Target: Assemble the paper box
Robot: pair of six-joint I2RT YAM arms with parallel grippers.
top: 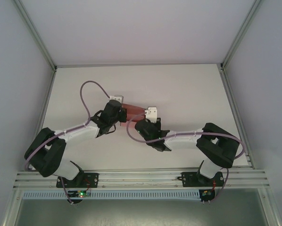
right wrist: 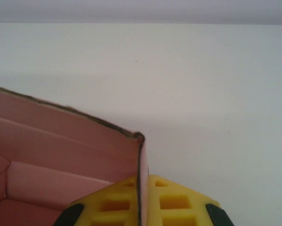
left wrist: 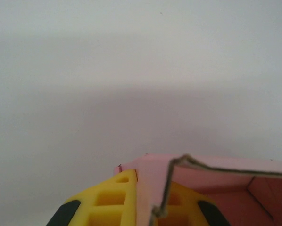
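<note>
Paper box (top: 131, 112) walls clamped: left pincer (left wrist: 148, 182), right pincer (right wrist: 142, 182); table (top: 178, 87) beyond.

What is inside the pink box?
Inside the box I see its own pink walls and folded flaps, nothing loose. The right gripper covers part of its floor.

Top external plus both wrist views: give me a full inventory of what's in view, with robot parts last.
paper box: one, pink, mid-table, held between the two pincers
table: one, white, under everything
frame rails: several, silver, along the near edge and both sides
cables: two, purplish, one along each arm
left arm: one, black and white, base near left
right arm: one, black and white, base near right
left pincer: one, yellow fingers, shut on a box wall
right pincer: one, yellow fingers, shut on a box wall
</note>
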